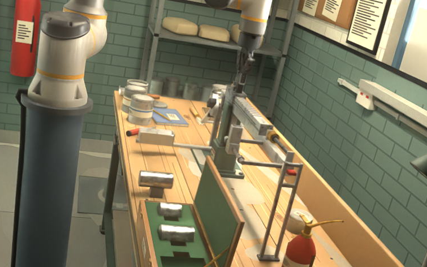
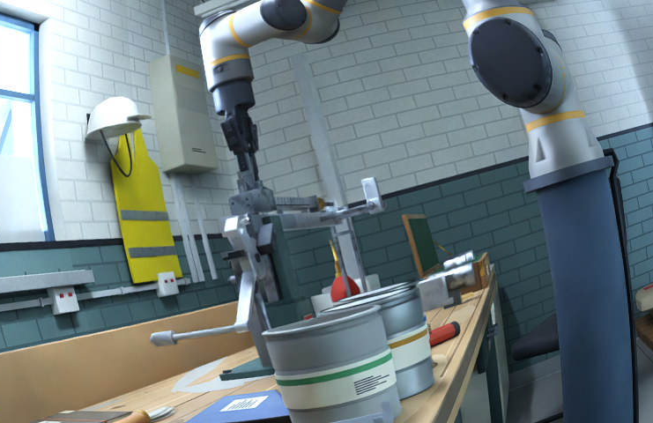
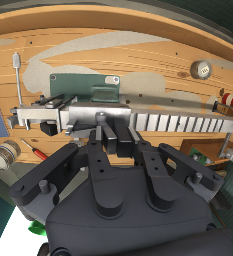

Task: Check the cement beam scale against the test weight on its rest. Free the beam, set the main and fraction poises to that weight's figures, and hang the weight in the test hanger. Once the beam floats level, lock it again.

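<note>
At the middle of the wooden bench the beam scale (image 1: 228,146) stands on its green base, its notched beam (image 1: 252,113) (image 3: 184,123) running along the back edge toward the tall guide frame (image 1: 279,212). The main poise (image 3: 100,117) (image 2: 252,197), a grey block near the pivot end of the beam, is gripped by my closed gripper (image 3: 117,137) (image 1: 239,87) (image 2: 247,172) from above. The test weight (image 1: 156,179), a steel cylinder, lies on its rest at the front edge. The lock lever (image 2: 197,333) (image 3: 17,76) juts out from the scale's left end.
A green-lined weight case (image 1: 181,232) with its lid up holds two more cylinders at the near end. Metal tins (image 1: 140,108) (image 2: 337,359), a blue notebook (image 1: 171,117) and a red-handled tool (image 1: 132,132) sit at the far end; a red squeeze bottle (image 1: 299,247) stands beside the frame.
</note>
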